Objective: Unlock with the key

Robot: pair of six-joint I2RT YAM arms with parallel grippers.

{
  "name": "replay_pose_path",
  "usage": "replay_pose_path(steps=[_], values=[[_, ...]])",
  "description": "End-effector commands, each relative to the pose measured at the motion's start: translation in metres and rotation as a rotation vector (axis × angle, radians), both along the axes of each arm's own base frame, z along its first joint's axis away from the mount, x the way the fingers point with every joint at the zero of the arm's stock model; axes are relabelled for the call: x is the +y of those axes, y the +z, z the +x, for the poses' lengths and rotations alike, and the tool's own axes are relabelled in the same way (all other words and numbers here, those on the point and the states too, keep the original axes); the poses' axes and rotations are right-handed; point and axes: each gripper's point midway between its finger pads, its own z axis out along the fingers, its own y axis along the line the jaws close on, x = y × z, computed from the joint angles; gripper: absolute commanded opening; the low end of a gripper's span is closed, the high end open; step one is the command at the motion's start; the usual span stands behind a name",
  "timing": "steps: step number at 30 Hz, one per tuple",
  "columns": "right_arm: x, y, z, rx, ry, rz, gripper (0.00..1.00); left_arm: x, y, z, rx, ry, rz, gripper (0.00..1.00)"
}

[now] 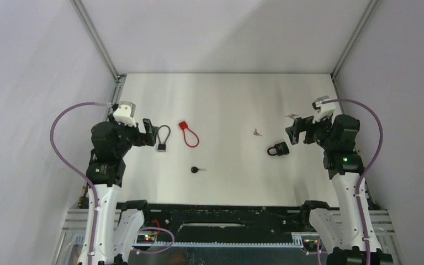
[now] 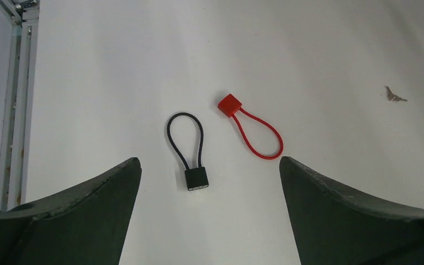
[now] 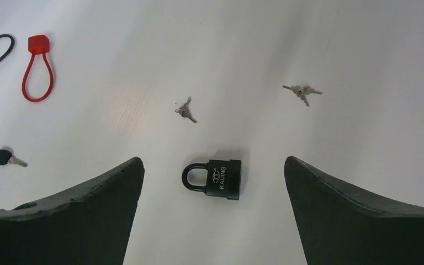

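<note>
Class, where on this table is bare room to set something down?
Free: the far strip beyond the red cable lock and silver key; the near strip below the black key. Crowded: the middle row, black cable lock to padlock.

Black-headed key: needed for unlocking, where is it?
The key lies central in the top view, just nearside of the red cable lock, left of the black padlock.

A pale table (image 1: 226, 94) of smooth brushed metal with a soft, matt sheen. On it lies a black padlock (image 3: 224, 178) — matt body with pale printed lettering and a glossier curved shackle. The red cable lock (image 2: 231, 105) and black cable lock (image 2: 197, 178) have plastic-looking blocks and ribbed, cord-like loops. The small key (image 3: 186, 110) and the key cluster (image 3: 302, 91) are bare silvery metal. The black-headed key (image 3: 1, 157) has a dark plastic-looking head and a metal blade.
</note>
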Motion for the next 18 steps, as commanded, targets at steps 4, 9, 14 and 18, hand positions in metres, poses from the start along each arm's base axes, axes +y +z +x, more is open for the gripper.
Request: replay_pose_path(steps=[4, 9, 14, 18], values=[[-0.008, 0.007, 0.003, -0.037, -0.018, -0.012, 1.00, -0.002, 0.005, 0.008, 0.001, -0.015, -0.014, 0.98], [0.001, -0.006, -0.003, -0.015, 0.070, -0.040, 1.00, -0.033, -0.003, -0.009, 0.067, -0.272, 0.064, 0.98], [0.015, -0.020, -0.013, -0.002, 0.189, -0.067, 1.00, -0.054, -0.039, -0.027, 0.172, -0.387, 0.330, 0.98], [0.017, -0.029, -0.012, 0.014, 0.201, -0.084, 1.00, -0.087, -0.075, -0.044, 0.250, -0.558, 0.467, 0.98]])
